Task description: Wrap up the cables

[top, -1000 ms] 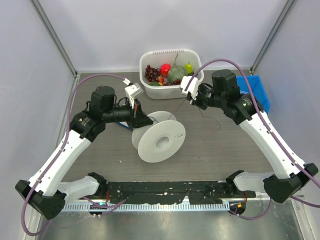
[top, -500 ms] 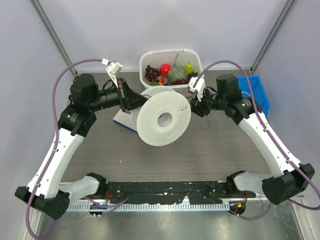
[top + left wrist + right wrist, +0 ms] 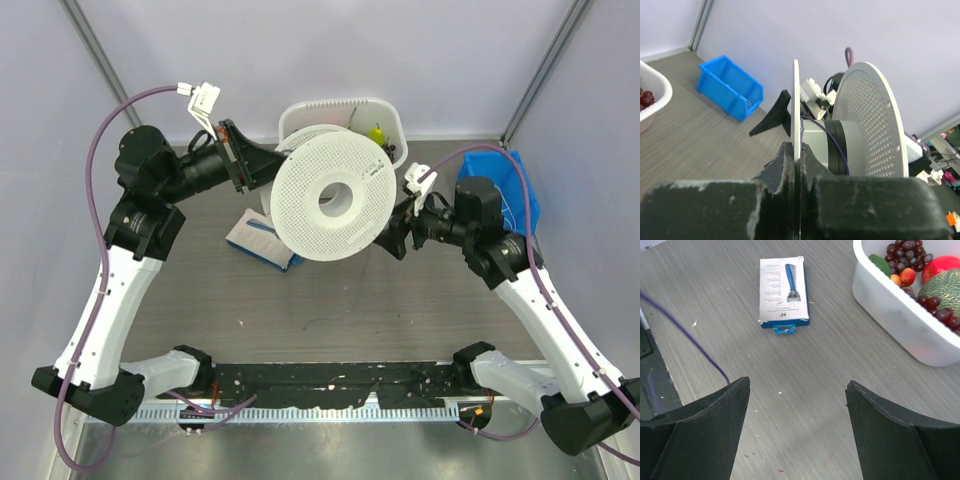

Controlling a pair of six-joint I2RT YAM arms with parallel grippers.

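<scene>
My left gripper [image 3: 799, 149] is shut on the edge of one flange of the round white spool [image 3: 870, 120], holding it up off the table. From above, the spool [image 3: 300, 215] shows its perforated flange, with the left gripper [image 3: 262, 165] at its upper left. A thin dark-purple cable [image 3: 832, 142] runs round the spool's hub. My right gripper [image 3: 398, 230] hangs just right of the spool, open and holding nothing. In the right wrist view a thin cable strand [image 3: 685, 335] crosses above the left finger of that gripper [image 3: 797, 385], over bare table.
A white tub [image 3: 395, 130] of fruit stands at the back, partly behind the spool; its wall [image 3: 890, 300] is close to the right gripper. A blue bin [image 3: 515, 190] sits at the right. A razor box [image 3: 262, 240] lies on the table under the spool's left side.
The left arm lifted the spool farther up and back, turning its flange toward the top camera. The right gripper opened wide and moved a little toward the front.
</scene>
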